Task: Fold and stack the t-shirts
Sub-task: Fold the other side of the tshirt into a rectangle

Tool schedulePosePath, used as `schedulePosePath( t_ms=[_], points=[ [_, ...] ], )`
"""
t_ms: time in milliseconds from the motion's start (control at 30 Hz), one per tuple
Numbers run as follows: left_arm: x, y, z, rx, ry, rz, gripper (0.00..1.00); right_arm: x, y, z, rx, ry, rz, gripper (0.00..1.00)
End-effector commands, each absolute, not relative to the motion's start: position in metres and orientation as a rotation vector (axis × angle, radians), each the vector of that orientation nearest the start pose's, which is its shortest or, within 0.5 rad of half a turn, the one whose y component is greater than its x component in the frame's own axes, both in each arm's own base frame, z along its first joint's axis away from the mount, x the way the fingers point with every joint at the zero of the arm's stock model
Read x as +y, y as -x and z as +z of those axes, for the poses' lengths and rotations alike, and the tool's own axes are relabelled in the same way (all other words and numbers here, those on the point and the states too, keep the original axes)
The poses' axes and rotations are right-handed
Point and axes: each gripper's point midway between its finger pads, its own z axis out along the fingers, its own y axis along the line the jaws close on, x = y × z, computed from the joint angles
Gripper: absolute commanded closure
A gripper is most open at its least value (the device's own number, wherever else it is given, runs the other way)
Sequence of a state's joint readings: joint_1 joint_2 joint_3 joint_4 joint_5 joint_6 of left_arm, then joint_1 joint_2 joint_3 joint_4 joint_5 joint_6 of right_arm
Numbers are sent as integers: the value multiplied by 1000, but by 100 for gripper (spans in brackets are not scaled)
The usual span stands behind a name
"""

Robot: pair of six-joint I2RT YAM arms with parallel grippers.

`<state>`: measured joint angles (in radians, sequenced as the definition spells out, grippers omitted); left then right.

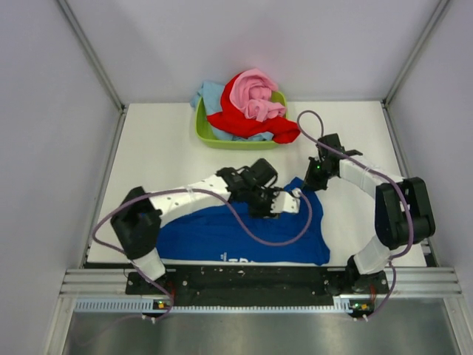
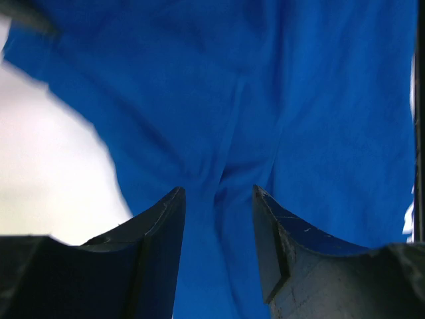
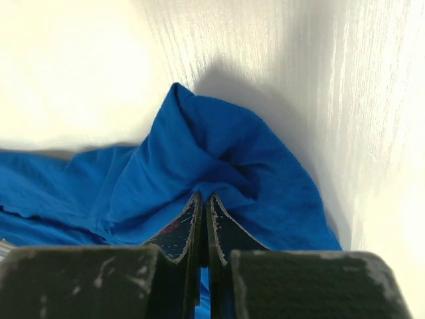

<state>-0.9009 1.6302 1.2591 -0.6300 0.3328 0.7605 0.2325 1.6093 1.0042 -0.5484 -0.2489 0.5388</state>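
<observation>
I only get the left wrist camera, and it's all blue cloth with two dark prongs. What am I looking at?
Observer: A royal blue t-shirt, lying spread along the near edge of a white table.
Operator: What is the other arm doing?
Observer: Its right claw is shut, pinching a raised corner of that same shirt.
Operator: Are there any more clothes?
Observer: Yes. A red t-shirt, a pink t-shirt and a light blue t-shirt sit heaped in a lime green tub at the table's far side.
</observation>
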Motion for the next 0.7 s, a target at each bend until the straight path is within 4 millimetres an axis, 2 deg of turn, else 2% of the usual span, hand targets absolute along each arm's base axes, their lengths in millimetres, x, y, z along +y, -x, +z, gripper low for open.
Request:
schedulePosePath(
  t_ms=[0, 133, 333, 467, 567, 667],
  points=[
    [-392, -209, 115, 1509, -1997, -551, 50, 147, -334, 65, 2681, -357, 616, 100],
    [-415, -201, 88, 1530, -2056, -607, 51, 147, -332, 62, 2684, -367, 623, 100],
    [-416, -199, 53, 1556, -2122, -586, 52, 146, -329, 61, 2684, -361, 615, 100],
    [-417, -202, 43, 1578, -2119, -566, 51, 147, -330, 61, 2679, -356, 625, 100],
    [-424, -210, 40, 1616, -2065, -543, 52, 146, -329, 60, 2680, -352, 627, 100],
    [-429, -205, 40, 1635, -2058, -586, 54, 145, -328, 59, 2681, -346, 617, 100]
  ],
)
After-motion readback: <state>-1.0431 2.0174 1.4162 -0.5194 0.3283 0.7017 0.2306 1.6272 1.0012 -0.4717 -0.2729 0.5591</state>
